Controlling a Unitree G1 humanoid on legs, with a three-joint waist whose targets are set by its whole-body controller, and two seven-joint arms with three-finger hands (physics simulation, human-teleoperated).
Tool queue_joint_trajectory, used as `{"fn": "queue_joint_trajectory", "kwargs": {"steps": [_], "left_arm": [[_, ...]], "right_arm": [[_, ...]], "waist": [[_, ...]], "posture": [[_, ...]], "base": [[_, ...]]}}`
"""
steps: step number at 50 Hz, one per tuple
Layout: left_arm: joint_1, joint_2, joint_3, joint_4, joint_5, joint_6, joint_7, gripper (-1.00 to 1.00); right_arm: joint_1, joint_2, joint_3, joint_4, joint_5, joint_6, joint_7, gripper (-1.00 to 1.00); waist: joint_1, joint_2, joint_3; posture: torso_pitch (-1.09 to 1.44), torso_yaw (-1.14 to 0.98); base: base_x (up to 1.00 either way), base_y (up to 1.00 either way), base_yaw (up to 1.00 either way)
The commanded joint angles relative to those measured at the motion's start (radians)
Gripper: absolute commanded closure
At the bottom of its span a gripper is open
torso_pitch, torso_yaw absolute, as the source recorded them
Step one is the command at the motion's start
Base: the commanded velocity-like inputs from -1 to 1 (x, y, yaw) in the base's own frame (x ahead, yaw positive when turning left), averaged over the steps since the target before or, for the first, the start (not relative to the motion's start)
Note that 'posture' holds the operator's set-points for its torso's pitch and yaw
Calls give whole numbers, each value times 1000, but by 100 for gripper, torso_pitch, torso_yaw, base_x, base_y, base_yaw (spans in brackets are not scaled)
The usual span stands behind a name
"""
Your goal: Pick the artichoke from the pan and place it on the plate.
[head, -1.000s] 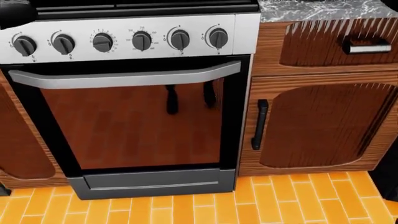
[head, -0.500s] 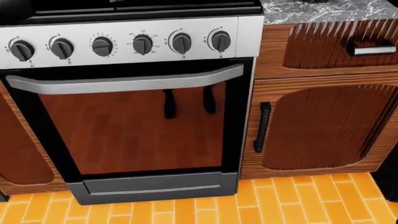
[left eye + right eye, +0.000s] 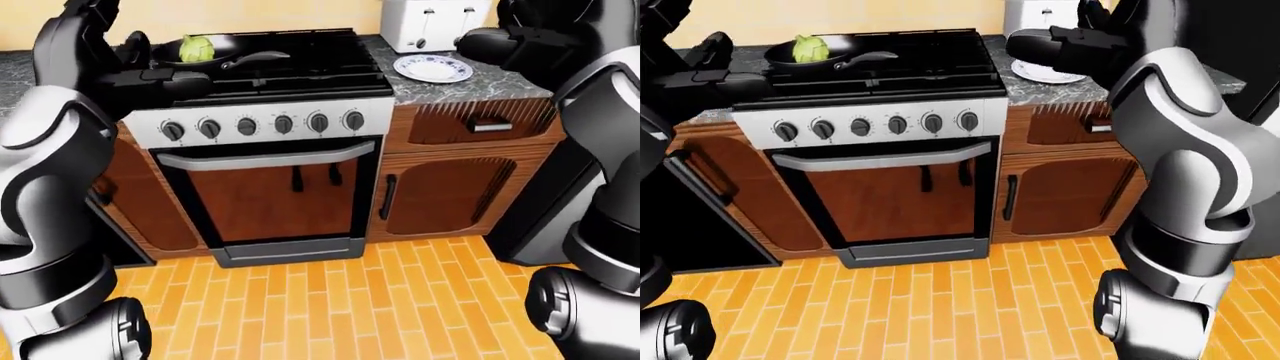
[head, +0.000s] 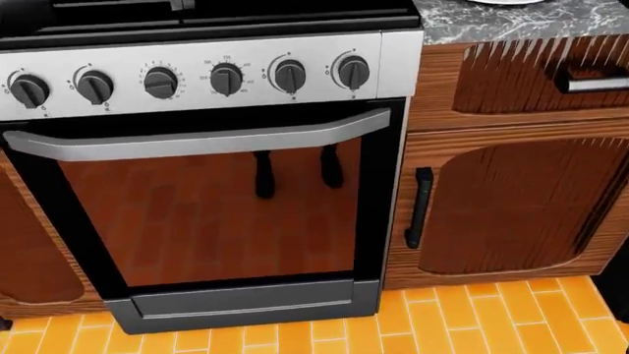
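Reaching toward the pan, nothing held yet.

Artichoke [image 3: 196, 48] sits in the frying pan [image 3: 215, 52], upper left; plate [image 3: 433, 68] upper right. Left hand [image 3: 160, 79] hovers upper left, fingers apparently loose; right hand's [image 3: 1060, 46] finger state unclear. Best: descend over the artichoke, avoiding the handle.

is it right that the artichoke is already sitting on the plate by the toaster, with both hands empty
Not quite. In the left-eye view the artichoke sits in the pan on the stove; the plate by the toaster is empty. Neither hand holds anything.
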Motion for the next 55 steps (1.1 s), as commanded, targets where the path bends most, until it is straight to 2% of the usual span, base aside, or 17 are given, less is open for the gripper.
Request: {"fn": "queue_joint_trajectory", "kwargs": {"steps": [1, 3, 9, 13, 23, 25, 27, 28, 29, 36, 39, 41, 42, 44, 50, 51, 55], "left_arm": [[-25, 9, 11, -19, 0, -20, 3, -100], [-34, 10, 12, -20, -6, -11, 7, -100], [-36, 12, 13, -18, -15, -10, 11, -100], [-36, 14, 13, -18, -17, -11, 13, -100], [-32, 18, 13, -15, -20, -16, 13, -100], [-29, 17, 13, -18, -21, -17, 14, -100], [-31, 18, 15, -23, -24, -10, 17, -100], [-32, 19, 15, -23, -25, -10, 17, -100], [-31, 20, 15, -22, -25, -10, 17, -100], [-33, 22, 13, -17, -27, -14, 17, -100], [-33, 23, 14, -16, -27, -15, 17, -100], [-30, 23, 15, -19, -28, -15, 17, -100], [-27, 22, 15, -17, -27, -19, 16, -100], [-30, 23, 13, -11, -26, -23, 14, -100], [-34, 23, 16, -21, -32, -10, 21, -100], [-33, 24, 16, -22, -33, -10, 22, -100], [-31, 23, 15, -24, -34, -9, 23, -100]], "right_arm": [[-29, -15, -9, -20, 3, -21, 6, -100], [-29, -15, -8, -17, -1, -24, 8, -100], [-31, -14, -9, -8, -8, -30, 8, -100], [-32, -12, -9, -10, -8, -29, 5, -100], [-28, -13, -10, -7, -10, -36, 10, -100], [-29, -13, -11, -10, -8, -32, 7, -100], [-28, -14, -11, -13, -7, -30, 6, -100], [-28, -14, -12, -14, -6, -29, 6, -100], [-27, -15, -11, -14, -7, -29, 7, -100], [-32, -15, -9, -12, -10, -26, 6, -100], [-31, -14, -10, -12, -11, -26, 6, -100], [-31, -14, -10, -14, -10, -24, 7, -100], [-31, -14, -10, -13, -11, -26, 7, -100], [-30, -13, -9, -12, -13, -28, 7, -100], [-28, -15, -10, -14, -16, -24, 5, -100], [-26, -16, -9, -16, -18, -23, 5, -100], [-29, -14, -16, -18, -12, -20, 3, -100]], "waist": [[1, -5, -25], [-1, 4, -24], [3, -52, -19], [11, -131, -26], [6, -64, -13], [-1, -26, -14], [-5, 45, -36], [2, -5, -22], [-4, 13, -22], [7, -46, -20], [13, -101, -15], [15, -159, -18], [12, -118, -14], [18, -135, -20], [0, -70, -17], [19, -96, -22], [16, -76, -31]], "posture": [[0, 0], [0, 0], [0, 0], [0, 0], [0, 0], [0, 0], [0, 0], [0, 0], [0, 0], [0, 0], [0, 0], [0, 0], [0, 0], [0, 0], [0, 0], [0, 0], [0, 0]], "base": [[6, 5, 0], [6, 6, 0], [6, 6, 0], [6, 6, 0], [6, 6, 0], [7, 5, 0], [6, 5, 0], [6, 6, 0], [6, 6, 0], [7, 1, 11], [6, 0, 38], [6, 0, 46], [6, 0, 52], [7, 0, 52], [6, 8, 43], [4, 45, 0], [4, 43, 0]]}}
